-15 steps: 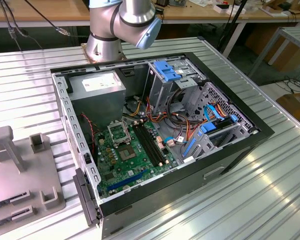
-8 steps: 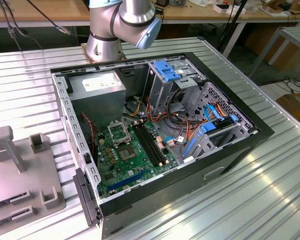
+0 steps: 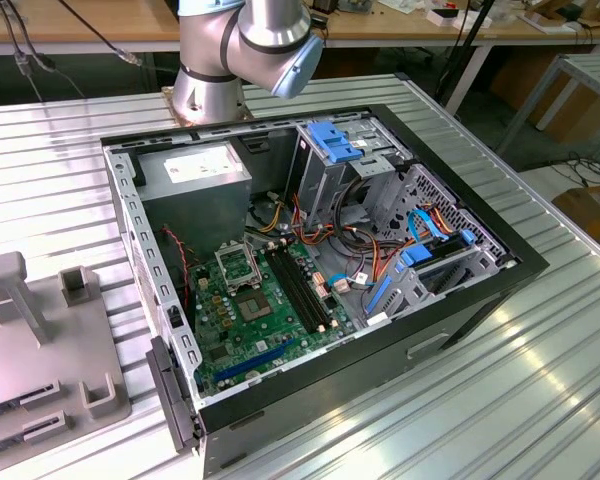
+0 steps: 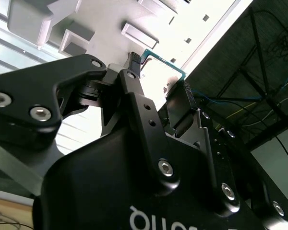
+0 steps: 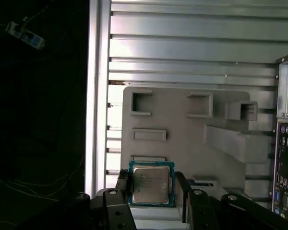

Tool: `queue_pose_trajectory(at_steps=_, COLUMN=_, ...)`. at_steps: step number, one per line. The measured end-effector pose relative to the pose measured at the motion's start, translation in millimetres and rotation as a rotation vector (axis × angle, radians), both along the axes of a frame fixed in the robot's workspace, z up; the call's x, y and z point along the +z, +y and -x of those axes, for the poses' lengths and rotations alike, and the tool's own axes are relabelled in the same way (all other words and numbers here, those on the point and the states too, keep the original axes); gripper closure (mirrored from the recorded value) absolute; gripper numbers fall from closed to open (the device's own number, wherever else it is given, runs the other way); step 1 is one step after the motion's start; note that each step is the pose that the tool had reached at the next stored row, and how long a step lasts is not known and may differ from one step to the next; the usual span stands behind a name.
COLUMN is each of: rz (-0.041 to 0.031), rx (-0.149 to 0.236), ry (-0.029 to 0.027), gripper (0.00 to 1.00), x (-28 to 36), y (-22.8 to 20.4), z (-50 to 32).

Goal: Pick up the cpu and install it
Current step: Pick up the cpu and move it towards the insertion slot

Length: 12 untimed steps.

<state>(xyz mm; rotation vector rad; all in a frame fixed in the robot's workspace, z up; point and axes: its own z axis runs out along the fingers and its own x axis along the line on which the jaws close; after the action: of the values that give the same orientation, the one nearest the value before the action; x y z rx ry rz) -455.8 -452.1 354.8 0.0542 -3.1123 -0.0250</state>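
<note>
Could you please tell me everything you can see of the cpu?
The cpu is a small flat square chip: dull silvery-grey metal lid framed by a green board rim. The black jaws clamp two opposite sides, lid facing the first wrist view, with the pale grey fixture plate behind it. The second wrist view shows its thin green edge.

A ribbed metal table (image 3: 500, 400) gleams under bright light, wooden workbenches (image 3: 70, 25) behind (cardboard boxes (image 3: 595, 215) on the floor).
</note>
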Motion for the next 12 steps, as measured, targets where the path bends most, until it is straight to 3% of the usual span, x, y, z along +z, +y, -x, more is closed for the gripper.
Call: queue_pose_trajectory(at_steps=12, rz=0.0, rx=0.0, ry=0.0009, gripper=0.53, x=7.9, y=0.0, z=0.0)
